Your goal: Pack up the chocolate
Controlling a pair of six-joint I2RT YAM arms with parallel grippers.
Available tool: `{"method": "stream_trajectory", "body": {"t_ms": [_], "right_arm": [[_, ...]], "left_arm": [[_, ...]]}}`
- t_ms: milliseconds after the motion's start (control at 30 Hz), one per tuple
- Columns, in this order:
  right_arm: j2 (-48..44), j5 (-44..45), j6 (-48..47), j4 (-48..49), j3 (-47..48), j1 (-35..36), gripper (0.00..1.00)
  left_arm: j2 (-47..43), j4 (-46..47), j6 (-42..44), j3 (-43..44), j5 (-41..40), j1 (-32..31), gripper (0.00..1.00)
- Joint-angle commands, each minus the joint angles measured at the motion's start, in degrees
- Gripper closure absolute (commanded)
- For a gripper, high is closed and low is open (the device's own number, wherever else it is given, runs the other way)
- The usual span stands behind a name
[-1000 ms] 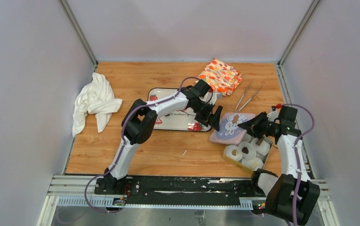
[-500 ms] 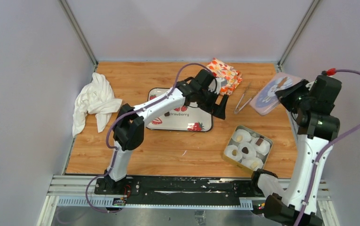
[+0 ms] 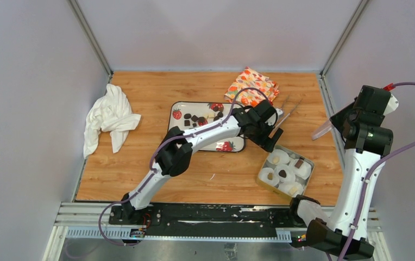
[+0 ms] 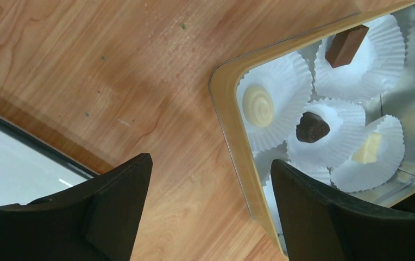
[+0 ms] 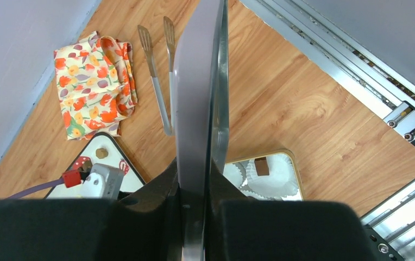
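Note:
Several small chocolate pieces (image 3: 197, 118), dark and tan, lie on the strawberry-print tray (image 3: 232, 145). More sit in white paper cups inside the gold-rimmed tin (image 3: 264, 186): a brown square (image 4: 346, 45), a dark round (image 4: 312, 126) and a cream swirl (image 4: 258, 105). My left gripper (image 3: 273, 142) hovers open over the wood at the tin's left rim (image 4: 232, 136), holding nothing (image 4: 211, 179). My right gripper (image 3: 342, 122) is raised at the right, shut on the tin's lid (image 3: 322, 130), which shows edge-on between its fingers (image 5: 197, 81).
A folded floral cloth (image 3: 253, 85) lies at the back, with metal tongs (image 3: 284, 113) just right of it, close to my left gripper. A crumpled white cloth (image 3: 109, 115) sits at the far left. The enclosure wall stands right behind my right arm.
My right gripper lifted the lid off the tin and carried it up to the right, turning it edge-on. My left gripper swung from above the tray to the tin's left rim, uncovering the tray's chocolates.

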Motion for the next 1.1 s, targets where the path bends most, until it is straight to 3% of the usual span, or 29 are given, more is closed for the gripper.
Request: {"method": "stream_trajectory", "body": {"t_ms": [0,333,733,1067], "right_arm": [[-0.68,0.09,0.28,0.01,0.39,0.19,1.00],[-0.65,-0.74,-0.05,-0.62,-0.59,0.18,1.00],[-0.41,-5.06,0.22,1.43,-3.22,0.18,1.00],[-0.95,-10.14,0.84,1.16,-5.82,0.19,1.00]], "left_arm": [[3.44,-2.53,0.92,3.33,-1.59,-1.57,0.15],[4.25,-3.57,1.46,2.02,-1.07,-2.53,0.17],[4.47,-8.33,2.29,1.33,-12.71,0.23,0.16],[2.52,-9.43,8.52,-0.68,-22.63,1.56,0.14]]}}
